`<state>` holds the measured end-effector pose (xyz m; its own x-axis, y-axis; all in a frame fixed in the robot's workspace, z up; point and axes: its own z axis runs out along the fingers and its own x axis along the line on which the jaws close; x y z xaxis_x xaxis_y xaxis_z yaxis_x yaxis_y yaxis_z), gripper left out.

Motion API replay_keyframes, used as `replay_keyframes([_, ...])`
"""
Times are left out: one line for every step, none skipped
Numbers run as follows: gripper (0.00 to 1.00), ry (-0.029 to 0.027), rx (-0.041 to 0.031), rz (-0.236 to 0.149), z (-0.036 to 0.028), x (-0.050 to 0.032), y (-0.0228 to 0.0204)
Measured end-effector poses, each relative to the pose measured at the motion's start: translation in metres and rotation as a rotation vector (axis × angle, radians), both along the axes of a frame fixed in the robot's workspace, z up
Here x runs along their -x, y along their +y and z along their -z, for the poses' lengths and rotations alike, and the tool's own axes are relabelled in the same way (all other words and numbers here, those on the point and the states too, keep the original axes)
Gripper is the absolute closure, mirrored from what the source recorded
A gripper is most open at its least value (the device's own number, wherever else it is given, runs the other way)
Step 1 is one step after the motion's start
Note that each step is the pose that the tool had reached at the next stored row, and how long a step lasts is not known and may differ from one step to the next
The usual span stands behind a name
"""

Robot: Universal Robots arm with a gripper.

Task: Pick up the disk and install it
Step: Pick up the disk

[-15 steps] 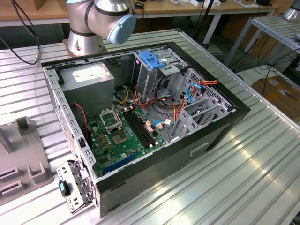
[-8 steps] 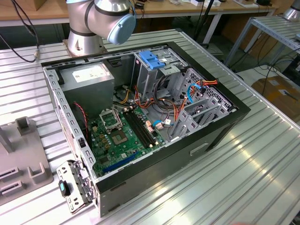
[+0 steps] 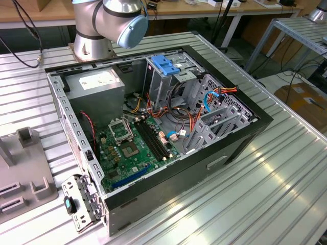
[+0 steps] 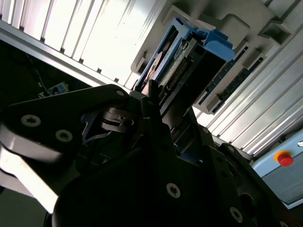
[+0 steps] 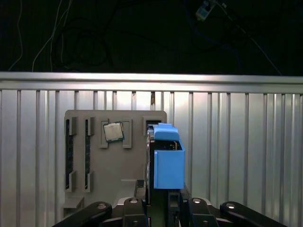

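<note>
Pincer sits around near end of disk; can't tell if it's clamped or loose. Grey holder is on desk. Chip lies in holder farther back, near disk.

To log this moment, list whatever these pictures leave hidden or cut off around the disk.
First wrist view: the disk, lower end behind the pincer.
Second wrist view: the dark pincer body covers the disk's near end.
Exterior view: left edge cuts the grey holder, top edge the arm.
</note>
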<state>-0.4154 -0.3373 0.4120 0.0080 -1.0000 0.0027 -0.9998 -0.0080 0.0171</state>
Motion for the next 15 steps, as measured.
replay_keyframes([0.65,0.0001,0.0000,0.000,-0.0011,0.0000,0.0000])
replay_keyframes([0.65,-0.0001,0.0000,0.000,-0.0042,-0.0001,0.0001])
replay_keyframes([0.65,-0.0003,-0.0001,0.000,-0.0107,-0.0001,0.0000])
replay_keyframes([0.65,-0.0004,-0.0002,0.000,-0.0163,0.0000,0.0001])
replay_keyframes([0.65,-0.0003,-0.0002,0.000,-0.0210,0.0000,0.0002])
replay_keyframes([0.65,-0.0003,-0.0001,0.000,-0.0281,-0.0001,0.0007])
replay_keyframes([0.65,-0.0003,-0.0001,0.000,-0.0323,0.0000,0.0009])
replay_keyframes([0.65,-0.0002,-0.0001,0.000,-0.0352,0.0000,0.0011])
replay_keyframes([0.65,-0.0003,-0.0001,0.000,-0.0421,-0.0001,0.0015])
replay_keyframes([0.65,-0.0003,-0.0001,0.000,-0.0481,0.0000,0.0022])
replay_keyframes([0.65,-0.0004,-0.0002,0.000,-0.0533,0.0000,0.0028])
replay_keyframes([0.65,-0.0003,-0.0001,0.000,-0.0571,0.0000,0.0031])
replay_keyframes([0.65,-0.0003,-0.0001,0.000,-0.0644,0.0000,0.0038])
replay_keyframes([0.65,-0.0003,-0.0001,0.000,-0.0684,0.0000,0.0042])
replay_keyframes([0.65,-0.0004,-0.0001,0.000,-0.0729,0.0000,0.0045])
